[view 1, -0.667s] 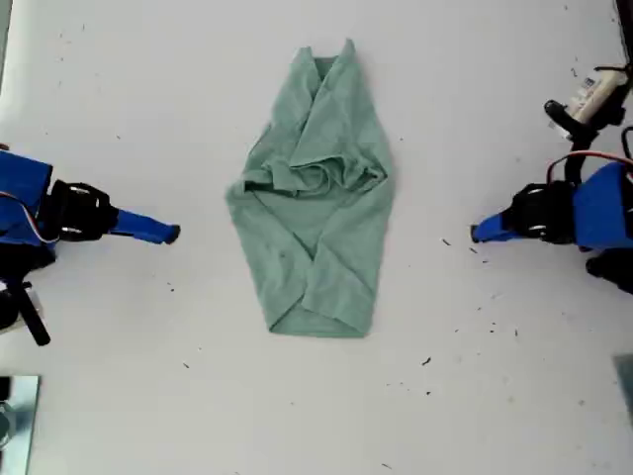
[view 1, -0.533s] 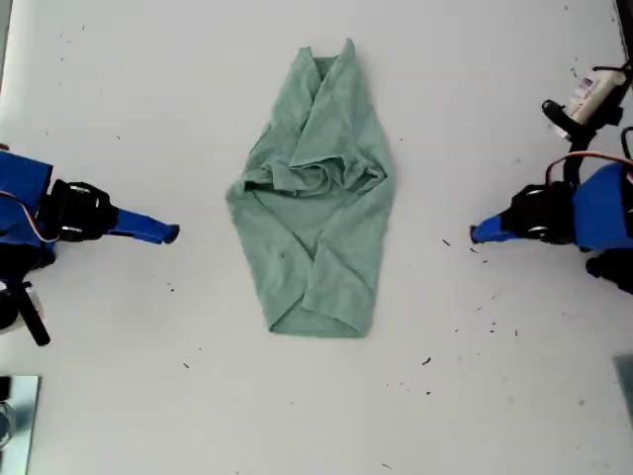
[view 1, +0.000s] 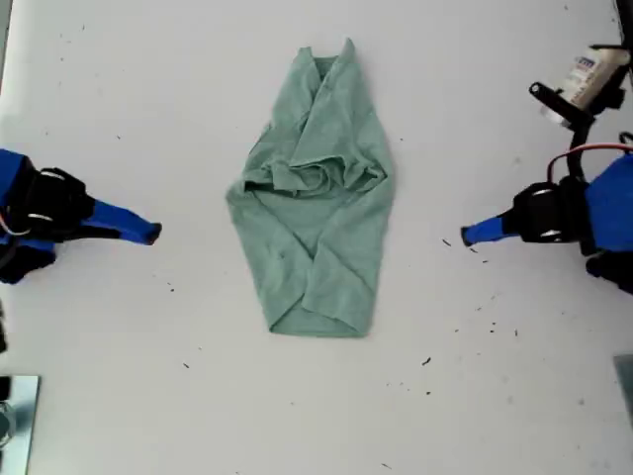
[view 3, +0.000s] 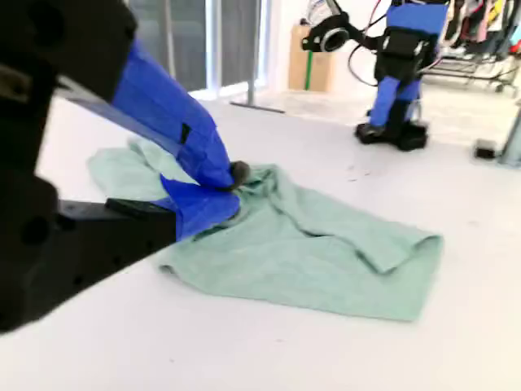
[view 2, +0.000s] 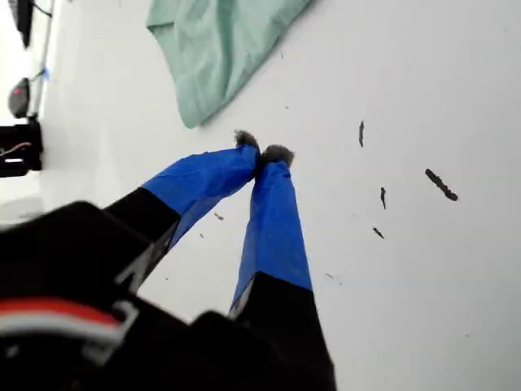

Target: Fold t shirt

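Exterior view: the t shirt (view 1: 315, 213) lies crumpled mid-tabletop (view 1: 475, 396), both arms well apart from it. First wrist view: my first gripper (view 2: 262, 154), fingers pinched together, empty. Second wrist view: my second gripper (view 3: 221, 189), fingers closed, shirt behind.

Both arms are stretched low and roughly level, pointing inward at each other. The first gripper (view 1: 465, 236) comes in from the exterior view's right, and its wrist view shows the blue taped jaws pinched together at the tips (view 2: 262, 153) with nothing between them. The second gripper (view 1: 151, 235) reaches in from the exterior view's left, jaws also closed tip to tip (view 3: 232, 183) and empty.
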`<state>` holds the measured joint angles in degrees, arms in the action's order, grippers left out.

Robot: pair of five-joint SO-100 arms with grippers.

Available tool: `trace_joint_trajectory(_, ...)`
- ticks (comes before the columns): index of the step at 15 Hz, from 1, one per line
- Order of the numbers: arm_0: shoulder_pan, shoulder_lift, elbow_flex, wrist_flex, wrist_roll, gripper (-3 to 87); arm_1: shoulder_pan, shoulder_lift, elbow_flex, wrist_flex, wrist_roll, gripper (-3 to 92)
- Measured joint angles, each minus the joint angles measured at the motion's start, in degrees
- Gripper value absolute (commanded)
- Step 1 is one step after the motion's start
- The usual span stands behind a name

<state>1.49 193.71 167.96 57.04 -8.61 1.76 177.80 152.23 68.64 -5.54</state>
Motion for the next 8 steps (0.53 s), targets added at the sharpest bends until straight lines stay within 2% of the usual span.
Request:
trace_joint_trajectory(1,3.4,-12.7,-8.9,0.1,-2.8,-0.2,-0.6,-11.6,-9.7,0.2,-1.4,2.4)
trace_joint_trajectory(3,9.1,-41.2,-31.6,2.1,-3.9,-0.1,-3.3,-35.2,-30.8,2.8,-3.0,2.5)
trace_joint_trajectory(4,10.0,-52.0,-43.2,3.9,-3.6,3.7,-4.6,-45.7,-41.4,6.2,-3.6,17.8)
trace_joint_trajectory(5,10.0,-60.0,-50.8,6.2,-1.9,19.1,-5.4,-55.3,-51.9,10.9,-4.3,25.3)
trace_joint_trajectory(6,10.4,-62.8,-54.1,5.4,2.0,24.4,-6.1,-63.5,-61.4,15.7,-4.9,34.2)
trace_joint_trajectory(8,10.9,-67.5,-57.6,5.4,6.6,27.2,-7.3,-75.2,-76.5,22.2,-5.9,37.4)
